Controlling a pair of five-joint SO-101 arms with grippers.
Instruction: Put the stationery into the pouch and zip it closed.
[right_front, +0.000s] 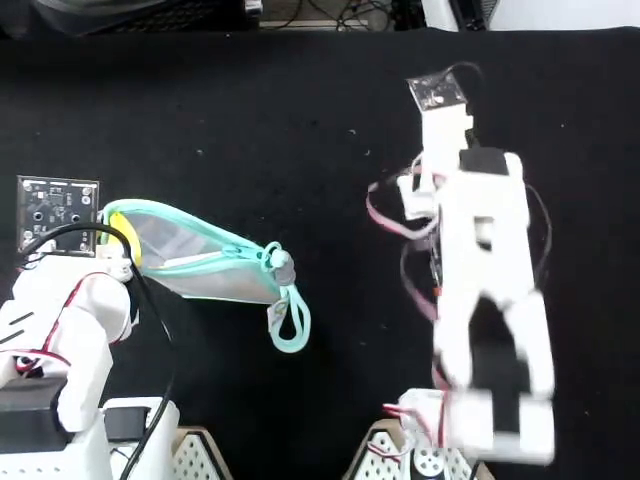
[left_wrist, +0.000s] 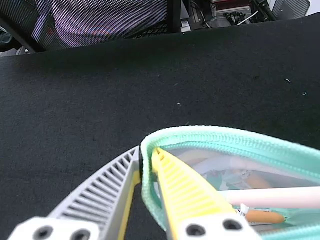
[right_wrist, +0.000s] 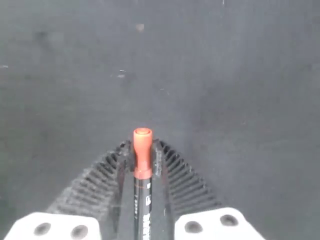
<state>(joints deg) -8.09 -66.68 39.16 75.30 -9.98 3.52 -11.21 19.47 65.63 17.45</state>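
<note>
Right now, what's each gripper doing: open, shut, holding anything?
Left gripper: shut on the pouch, at its rim.
Right gripper: shut on a pen.

We see a black table (right_front: 250, 110), a mint pouch (right_front: 210, 270) lying on its left half, loop (right_front: 290, 325) toward the near edge

Left gripper (left_wrist: 146, 153) clamped on pouch (left_wrist: 225, 137) rim, right gripper (right_wrist: 141, 148) pinching pen (right_wrist: 142, 137), right arm stretched forward
</note>
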